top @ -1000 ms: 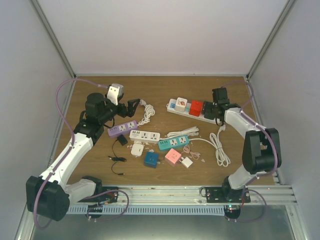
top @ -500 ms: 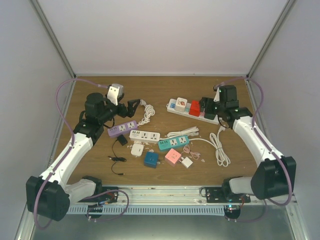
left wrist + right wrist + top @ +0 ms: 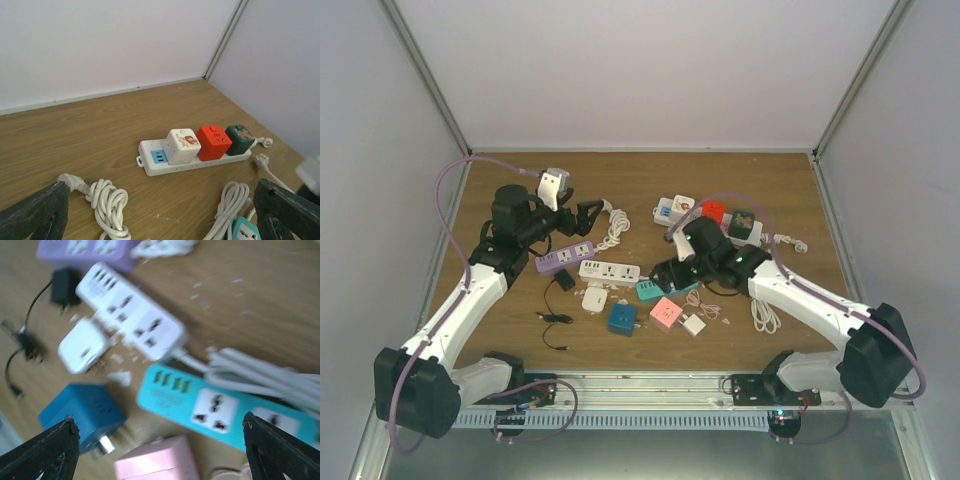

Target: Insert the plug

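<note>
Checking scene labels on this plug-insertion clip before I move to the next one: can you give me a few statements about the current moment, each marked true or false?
1. The left claw and right claw are both open and hold nothing. True.
2. On the long white strip, the red cube sits between the white cube and the dark green cube. True.
3. The right claw hangs over the purple strip. False: it is over the teal strip, near the middle of the table.
4. The blue cube is plugged into the teal strip. False: it lies loose on the table, apart from that strip, with its prongs showing.
</note>
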You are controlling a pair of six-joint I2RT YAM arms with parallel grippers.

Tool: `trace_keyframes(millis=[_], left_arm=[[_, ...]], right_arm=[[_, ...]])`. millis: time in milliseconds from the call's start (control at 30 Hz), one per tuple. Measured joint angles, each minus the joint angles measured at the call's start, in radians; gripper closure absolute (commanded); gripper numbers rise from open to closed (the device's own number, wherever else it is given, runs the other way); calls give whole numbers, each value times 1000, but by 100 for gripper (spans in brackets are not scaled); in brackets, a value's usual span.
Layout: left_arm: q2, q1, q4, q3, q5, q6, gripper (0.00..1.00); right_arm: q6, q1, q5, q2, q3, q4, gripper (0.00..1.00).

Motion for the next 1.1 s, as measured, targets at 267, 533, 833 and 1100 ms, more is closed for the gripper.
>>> trace_keyframes(millis=[267,533,833,1100], left_arm=[[8,0,17,0,14,-8,1],[9,0,18,0,18,-8,1],[9,0,19,0,21,-8,1],[1,0,19,-1,20,-8,1]], right_arm=[[-100,260,-19,116,7,-1,11],[-211,348,-29,261,63,13,13],[-282,380,-43,347,91,58,28],[-288,381,-34,380,92,116,47]])
